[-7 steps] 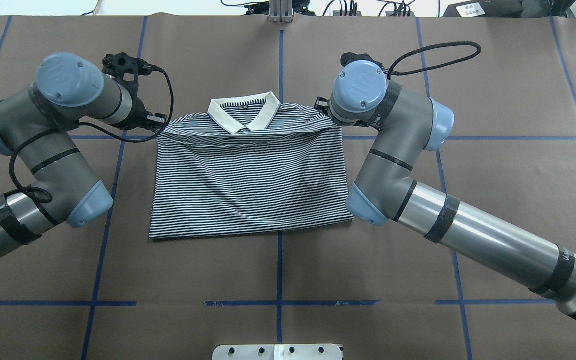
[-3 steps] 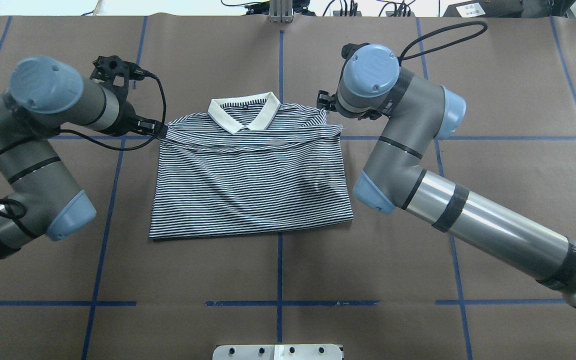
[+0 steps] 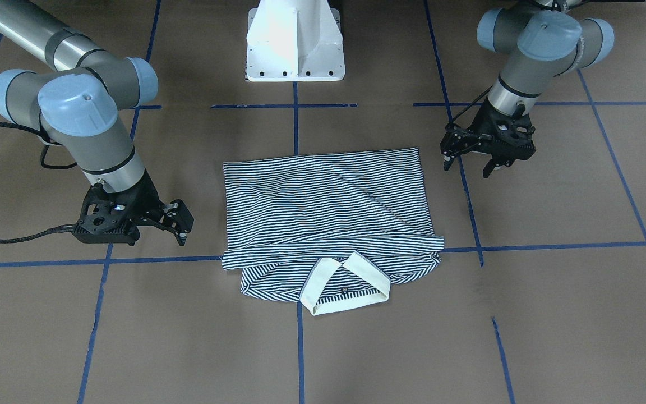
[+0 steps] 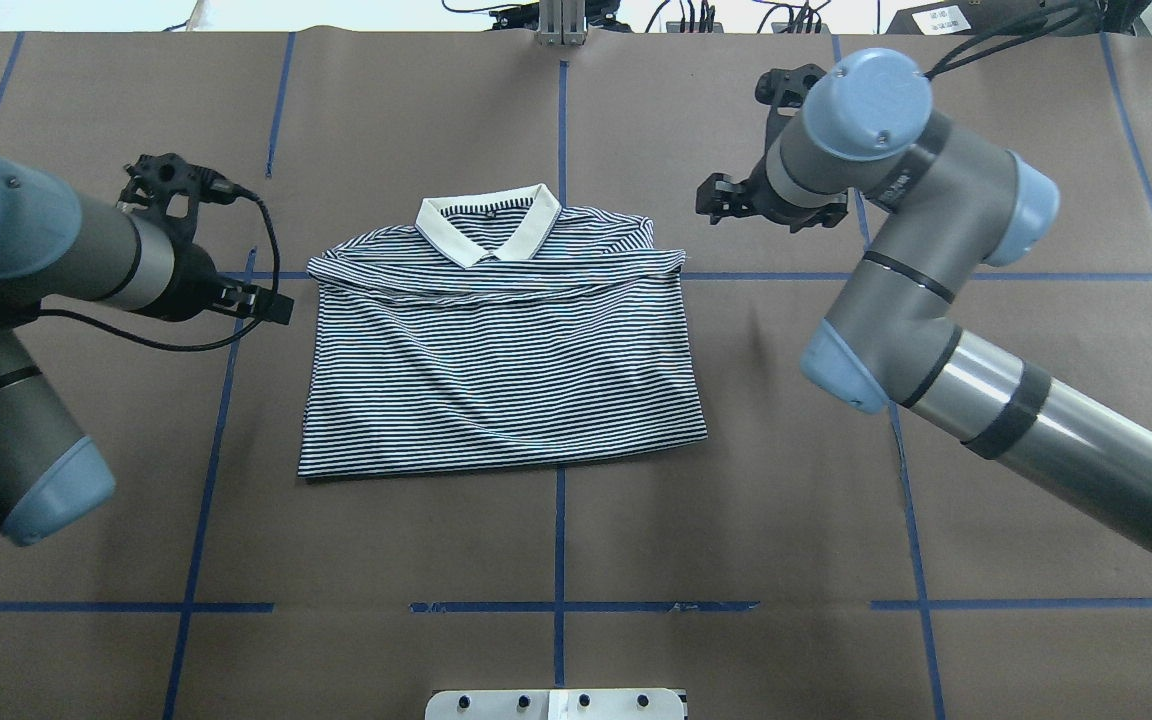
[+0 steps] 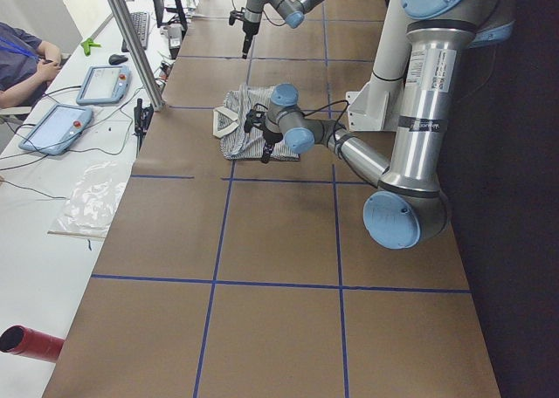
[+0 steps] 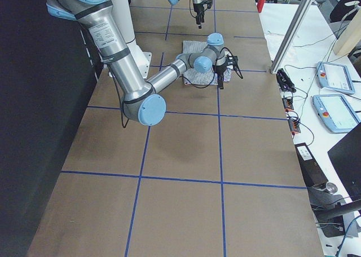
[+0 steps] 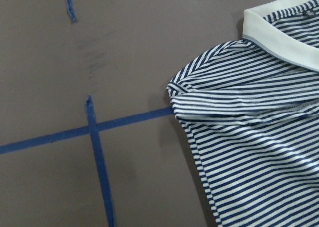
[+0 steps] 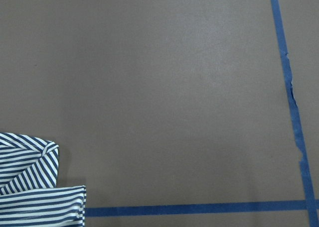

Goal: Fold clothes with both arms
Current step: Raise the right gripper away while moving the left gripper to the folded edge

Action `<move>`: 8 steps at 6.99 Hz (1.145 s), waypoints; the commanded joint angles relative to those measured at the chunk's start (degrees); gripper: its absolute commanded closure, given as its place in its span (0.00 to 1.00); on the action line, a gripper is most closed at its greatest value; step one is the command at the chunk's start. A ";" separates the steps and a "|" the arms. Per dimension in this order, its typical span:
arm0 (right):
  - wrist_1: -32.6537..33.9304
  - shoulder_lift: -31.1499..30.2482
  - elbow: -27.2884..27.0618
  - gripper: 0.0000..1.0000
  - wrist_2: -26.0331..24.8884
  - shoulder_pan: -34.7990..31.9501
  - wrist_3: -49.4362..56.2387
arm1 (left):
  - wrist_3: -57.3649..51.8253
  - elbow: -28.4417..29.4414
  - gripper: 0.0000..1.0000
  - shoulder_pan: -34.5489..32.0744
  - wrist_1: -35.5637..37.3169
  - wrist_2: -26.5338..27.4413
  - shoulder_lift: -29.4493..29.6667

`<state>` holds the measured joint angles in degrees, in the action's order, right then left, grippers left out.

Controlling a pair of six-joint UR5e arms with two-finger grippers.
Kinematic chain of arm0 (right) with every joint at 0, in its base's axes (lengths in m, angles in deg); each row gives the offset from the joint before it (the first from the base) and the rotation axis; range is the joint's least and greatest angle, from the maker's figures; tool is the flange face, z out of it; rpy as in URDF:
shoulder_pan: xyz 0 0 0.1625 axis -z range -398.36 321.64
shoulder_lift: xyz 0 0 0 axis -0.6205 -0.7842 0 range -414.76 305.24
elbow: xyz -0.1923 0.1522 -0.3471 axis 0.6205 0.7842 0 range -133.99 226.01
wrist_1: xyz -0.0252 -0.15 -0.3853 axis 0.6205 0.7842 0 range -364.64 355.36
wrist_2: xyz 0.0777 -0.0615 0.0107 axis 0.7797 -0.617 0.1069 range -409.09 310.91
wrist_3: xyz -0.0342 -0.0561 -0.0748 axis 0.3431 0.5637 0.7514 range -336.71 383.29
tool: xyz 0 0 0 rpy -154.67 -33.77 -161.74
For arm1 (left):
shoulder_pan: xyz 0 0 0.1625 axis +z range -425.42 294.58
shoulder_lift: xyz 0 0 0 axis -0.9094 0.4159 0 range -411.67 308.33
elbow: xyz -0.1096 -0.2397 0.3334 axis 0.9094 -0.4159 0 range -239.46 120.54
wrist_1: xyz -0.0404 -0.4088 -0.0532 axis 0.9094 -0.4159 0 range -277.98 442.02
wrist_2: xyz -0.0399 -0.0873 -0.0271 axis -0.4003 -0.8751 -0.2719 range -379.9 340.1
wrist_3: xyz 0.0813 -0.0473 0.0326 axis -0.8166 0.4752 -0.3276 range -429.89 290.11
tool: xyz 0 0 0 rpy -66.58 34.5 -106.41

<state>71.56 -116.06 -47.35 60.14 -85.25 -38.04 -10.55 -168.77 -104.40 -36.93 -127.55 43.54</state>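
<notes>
The striped polo shirt [image 4: 501, 370] lies folded flat at the table's middle, its cream collar [image 4: 488, 220] at the far side. The hem half is laid over the chest up to just below the collar [image 3: 345, 280]. My left gripper [image 4: 271, 303] hangs just left of the shirt's left shoulder, apart from it, with its fingers [image 3: 446, 163] spread open and nothing in them. Beyond the shirt's right shoulder my right gripper [image 4: 726, 200] is open too, also holding nothing. The left wrist view shows that shoulder [image 7: 189, 92]; the right wrist view catches only a shirt corner [image 8: 30, 187].
Brown paper with blue tape lines [image 4: 556, 606] covers the table. The white pedestal base [image 3: 295, 39] stands at the robot's side. Past the far edge are a metal post [image 5: 131, 40], tablets [image 5: 57, 127] and a seated person [image 5: 22, 58].
Both grippers have let go of the shirt's hem corners and drawn away outward. The left went left, the right went right. The shirt stays folded.
</notes>
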 commanded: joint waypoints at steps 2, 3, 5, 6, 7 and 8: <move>-0.08 -0.66 -0.68 0.00 0.20 -0.30 0.33 | 17.97 1.38 0.54 10.12 -5.59 6.92 -0.47; -0.08 -0.66 -0.59 0.00 0.20 -0.30 0.33 | 18.61 1.64 0.54 11.88 -5.59 7.62 -0.29; -0.08 -0.75 -0.77 0.00 0.11 -0.30 0.33 | 19.67 1.73 0.54 14.09 -5.51 7.80 0.94; -0.08 -0.75 -0.68 0.00 0.11 -0.30 0.33 | 19.67 1.99 0.54 14.53 -5.51 7.89 1.03; -0.08 -0.75 -0.68 0.00 0.02 -0.30 0.24 | 19.67 2.17 0.54 14.54 -5.51 8.67 0.85; -0.08 -0.75 -0.68 0.00 0.02 -0.30 0.24 | 19.67 2.17 0.54 14.54 -5.51 8.86 0.68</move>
<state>71.48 -116.81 -48.04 60.19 -85.55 -37.76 9.09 -166.68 -89.93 -42.44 -119.08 44.37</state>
